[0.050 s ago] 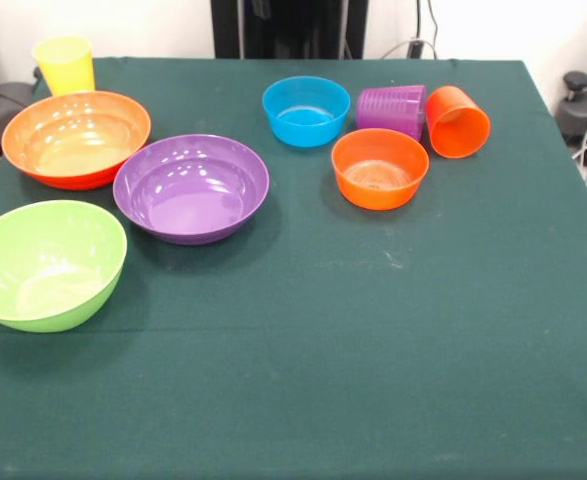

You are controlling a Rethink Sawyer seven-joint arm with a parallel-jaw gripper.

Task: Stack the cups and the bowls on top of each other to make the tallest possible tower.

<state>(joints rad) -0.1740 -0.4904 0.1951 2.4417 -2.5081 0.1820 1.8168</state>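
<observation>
On the left of the green table stand three large bowls: an orange bowl (75,138), a purple bowl (191,188) beside it and a lime green bowl (45,264) at the near left edge. A yellow cup (64,65) stands upright behind the orange bowl. Toward the right sit a small blue bowl (306,111) and a small orange bowl (379,168). A ribbed purple cup (391,108) and an orange cup (458,122) lie on their sides behind the small orange bowl, the orange one's mouth facing the camera. The gripper does not show.
The table (373,340) is covered with a dark green cloth. The lime green bowl touches the left edge of the picture. Cables and a dark object (583,110) sit off the table's right side.
</observation>
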